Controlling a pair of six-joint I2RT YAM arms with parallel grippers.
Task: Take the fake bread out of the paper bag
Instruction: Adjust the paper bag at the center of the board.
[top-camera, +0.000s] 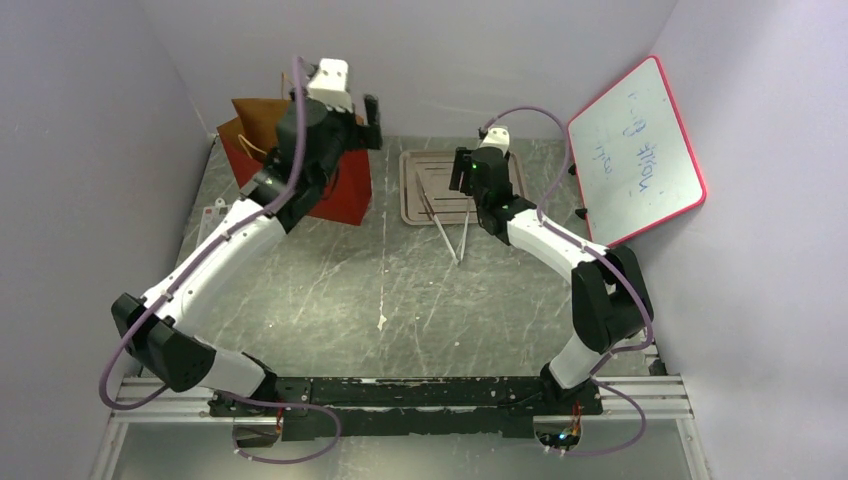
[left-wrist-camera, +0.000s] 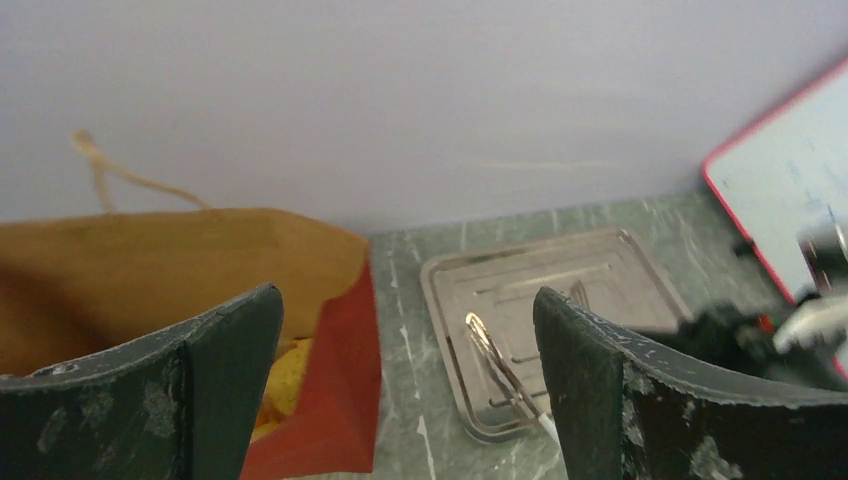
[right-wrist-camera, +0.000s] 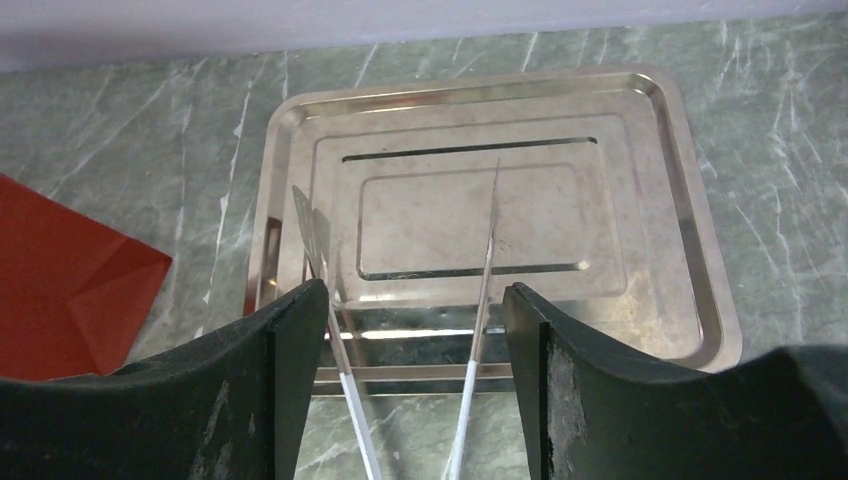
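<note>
Left pincer (left-wrist-camera: 405, 300) spread wide, empty, above the paper bag (left-wrist-camera: 335, 400).

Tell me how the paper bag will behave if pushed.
The paper bag probably flexes and creases; its thin rim looks bowed. Standing tall and open, it may tip or slide if the left tool pushes high.
</note>
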